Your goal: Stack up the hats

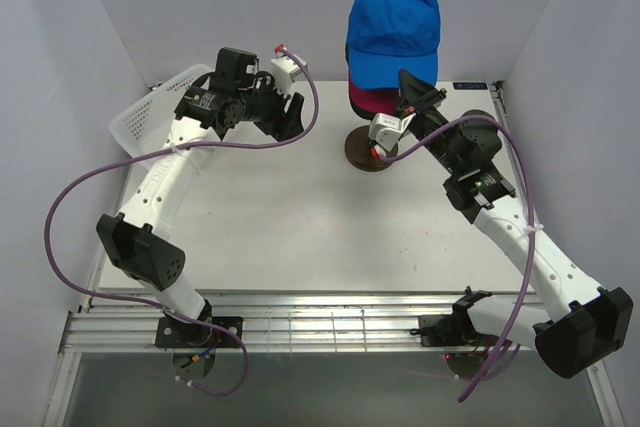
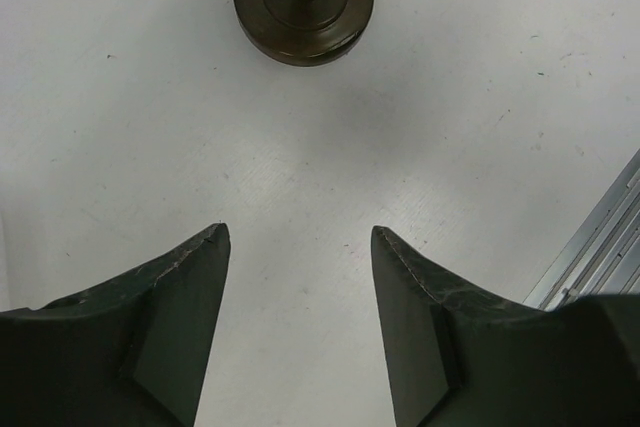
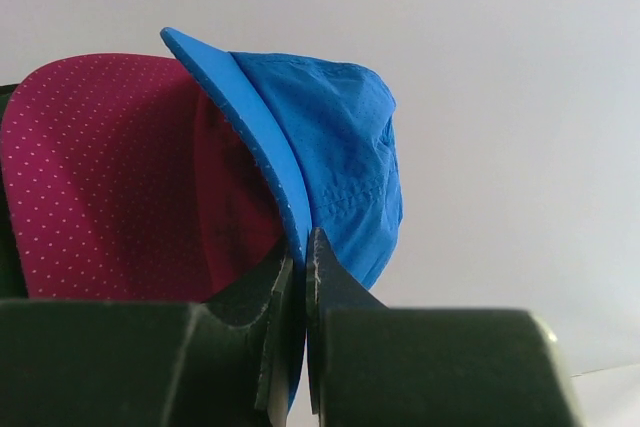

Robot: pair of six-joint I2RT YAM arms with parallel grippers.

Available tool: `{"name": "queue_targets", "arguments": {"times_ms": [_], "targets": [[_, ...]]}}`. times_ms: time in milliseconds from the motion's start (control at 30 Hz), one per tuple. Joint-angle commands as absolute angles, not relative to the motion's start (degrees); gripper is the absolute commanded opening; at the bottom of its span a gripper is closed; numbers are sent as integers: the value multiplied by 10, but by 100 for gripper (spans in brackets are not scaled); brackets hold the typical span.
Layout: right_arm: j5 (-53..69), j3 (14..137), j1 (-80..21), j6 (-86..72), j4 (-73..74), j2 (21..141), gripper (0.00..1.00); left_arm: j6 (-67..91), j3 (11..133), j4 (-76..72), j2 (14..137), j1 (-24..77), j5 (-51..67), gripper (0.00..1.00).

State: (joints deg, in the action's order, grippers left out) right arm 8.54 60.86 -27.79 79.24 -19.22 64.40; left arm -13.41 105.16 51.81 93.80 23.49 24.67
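A bright blue hat [image 1: 392, 17] sits on top of a magenta hat [image 1: 372, 99], both stacked over a dark round stand [image 1: 362, 150] at the back of the table. My right gripper [image 1: 408, 82] is shut on the blue hat's brim. In the right wrist view the brim edge of the blue hat [image 3: 340, 137] runs down between the closed fingers of my right gripper [image 3: 303, 247], with the magenta hat [image 3: 130, 177] to its left. My left gripper [image 1: 295, 117] hovers open and empty left of the stand. In its own view, my left gripper [image 2: 300, 237] faces the stand base [image 2: 303, 2].
A white mesh basket [image 1: 150, 117] leans at the back left corner behind the left arm. White walls close in the back and sides. A metal rail [image 2: 600, 247] runs along the table's near edge.
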Motion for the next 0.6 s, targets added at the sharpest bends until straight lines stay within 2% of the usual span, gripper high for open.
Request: {"name": "queue_targets", "arguments": {"times_ms": [0,433,500,567], "targets": [[83,592,-279,740,-146,638,8,-133,1077,509,918,238,266,69],[84,565,-279,714,-106,635,8,-144,1049,499,899,238,252,69],[80,570,-279,708,-105,636,13,-143,1047,498,899,238,253,69],[78,576,-279,701,-107,635,33,-142,1044,498,899,239,255,69]]}}
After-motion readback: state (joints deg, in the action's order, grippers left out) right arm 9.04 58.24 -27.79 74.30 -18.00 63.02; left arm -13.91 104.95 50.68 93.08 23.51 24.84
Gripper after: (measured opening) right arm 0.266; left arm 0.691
